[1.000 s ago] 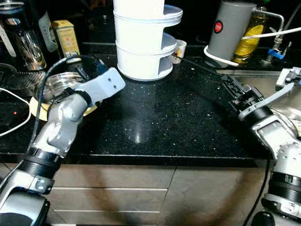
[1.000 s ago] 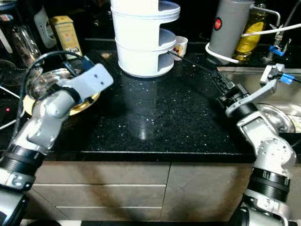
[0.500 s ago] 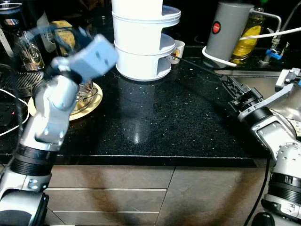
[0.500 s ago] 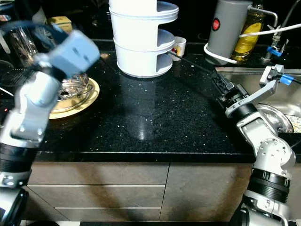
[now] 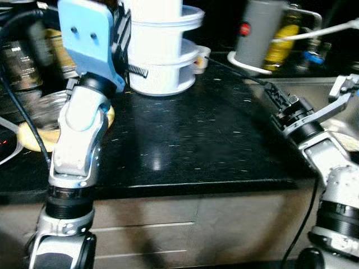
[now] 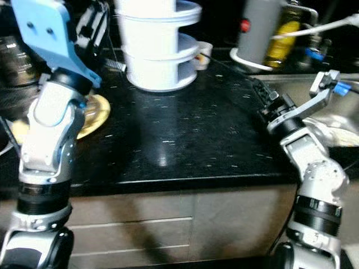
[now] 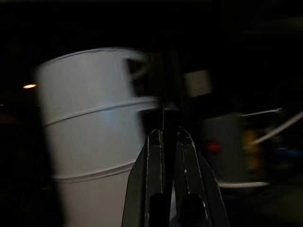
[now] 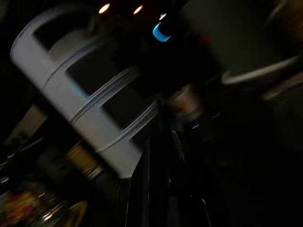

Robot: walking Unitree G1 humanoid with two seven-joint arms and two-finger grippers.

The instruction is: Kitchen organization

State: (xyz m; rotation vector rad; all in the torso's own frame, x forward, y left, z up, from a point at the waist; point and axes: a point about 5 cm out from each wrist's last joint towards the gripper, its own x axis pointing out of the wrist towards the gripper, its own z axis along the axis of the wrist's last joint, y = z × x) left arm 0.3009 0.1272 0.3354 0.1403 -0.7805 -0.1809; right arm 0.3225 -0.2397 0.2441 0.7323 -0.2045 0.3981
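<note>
Both grippers seemingly closed, blurred

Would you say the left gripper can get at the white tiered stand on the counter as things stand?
Probably yes. The left gripper, fingers nearly together, is raised beside the white tiered stand, and the left wrist view shows the stand's wall right ahead with nothing between them.

No legible text or labels.
</note>
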